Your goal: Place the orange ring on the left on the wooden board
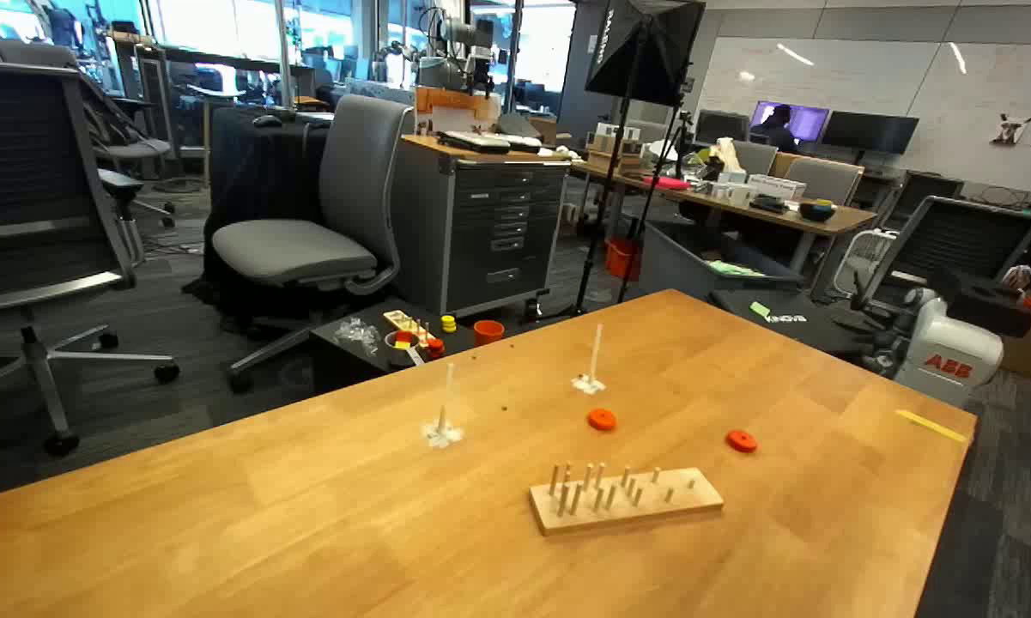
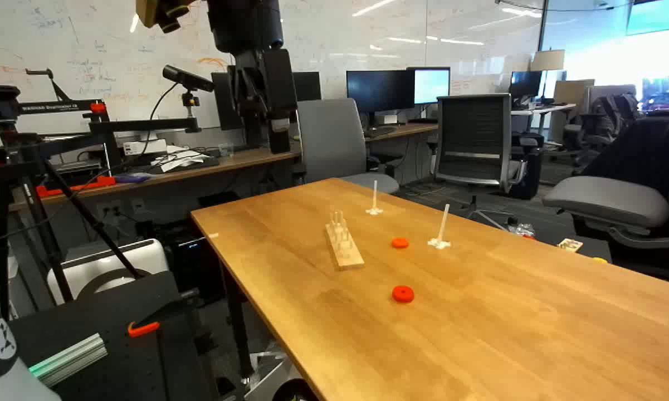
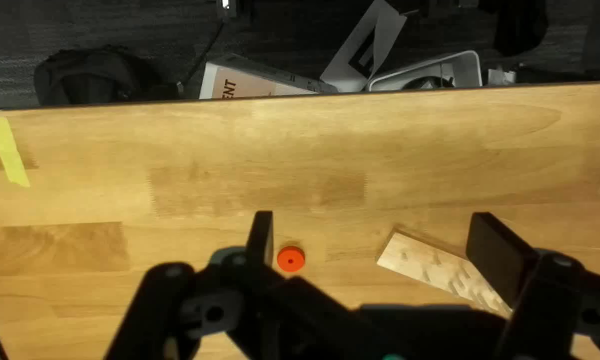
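While my pincer [image 3: 374, 240] hangs above the bench [image 1: 309, 515] with its jaws spread wide, one ring [image 1: 602, 420] lies flat near a post [image 1: 597, 354], beside the board [image 2: 350, 260], and another ring [image 1: 742, 441] lies between the board's end and the tape [image 1: 930, 426]. Which of these counts as the left one, I cannot tell; both rest on the bench itself, apart from each other, and upright pegs [image 1: 576, 499] stand along the board.

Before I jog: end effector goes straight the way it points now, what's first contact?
Likely the tabletop, left of the wooden board in the wrist view; depth is unclear, so clipping the board isn't ruled out.
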Action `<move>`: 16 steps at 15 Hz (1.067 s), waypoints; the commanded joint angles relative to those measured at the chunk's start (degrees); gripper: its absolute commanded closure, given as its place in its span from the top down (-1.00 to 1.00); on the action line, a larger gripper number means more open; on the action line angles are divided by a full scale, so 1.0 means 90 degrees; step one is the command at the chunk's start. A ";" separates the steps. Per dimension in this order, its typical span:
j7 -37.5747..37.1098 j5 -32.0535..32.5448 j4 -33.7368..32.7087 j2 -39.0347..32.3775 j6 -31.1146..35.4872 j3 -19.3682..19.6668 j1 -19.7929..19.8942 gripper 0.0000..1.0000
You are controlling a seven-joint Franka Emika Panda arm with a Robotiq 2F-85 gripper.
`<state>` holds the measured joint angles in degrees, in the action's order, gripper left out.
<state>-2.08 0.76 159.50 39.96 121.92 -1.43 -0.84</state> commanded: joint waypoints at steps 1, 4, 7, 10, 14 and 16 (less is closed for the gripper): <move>0.0004 -0.0006 -0.0016 -0.0003 -0.0017 -0.0007 0.0005 1.00; -0.0002 0.0010 -0.0047 -0.0138 0.0141 -0.0001 0.0028 1.00; -0.0238 0.0192 -0.0392 -0.1141 0.1322 -0.0146 0.0163 1.00; -0.0693 0.0127 -0.0915 -0.2248 0.2041 -0.0253 0.0179 1.00; -0.1418 0.0198 -0.1777 -0.3807 0.2223 -0.0380 0.0190 1.00; -0.1835 0.0335 -0.2355 -0.4615 0.2000 -0.0369 0.0138 1.00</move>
<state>-13.17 1.90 147.07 9.61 141.66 -3.79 -0.07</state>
